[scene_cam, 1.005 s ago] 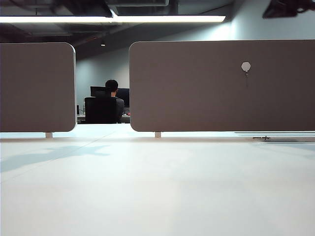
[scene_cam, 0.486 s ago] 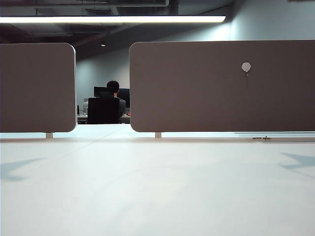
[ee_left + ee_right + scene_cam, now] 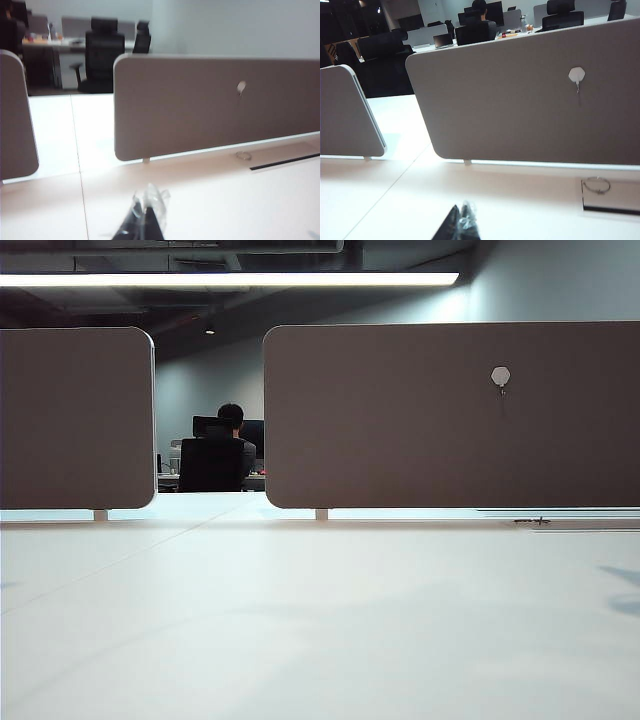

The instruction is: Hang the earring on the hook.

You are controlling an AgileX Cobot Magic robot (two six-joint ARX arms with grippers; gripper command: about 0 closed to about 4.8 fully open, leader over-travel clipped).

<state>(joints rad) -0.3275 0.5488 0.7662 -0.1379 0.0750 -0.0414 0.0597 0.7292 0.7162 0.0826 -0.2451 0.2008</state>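
The earring (image 3: 596,185) lies on the table (image 3: 520,200), well apart from both clenched, empty tools, left (image 3: 144,220) and right (image 3: 462,225).

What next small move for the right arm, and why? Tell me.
Probably open the right gripper and reach toward the earring. The hoop lies flat on the table below the hook, whose prong is bare. Both the right and left gripper are shut, empty, far from it.

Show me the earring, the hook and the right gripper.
earring (image 3: 596,185), right wrist view, on the hoop's wire.
hook (image 3: 576,75), right wrist view, on the white pad.
right gripper (image 3: 462,225), right wrist view, between the closed fingertips.
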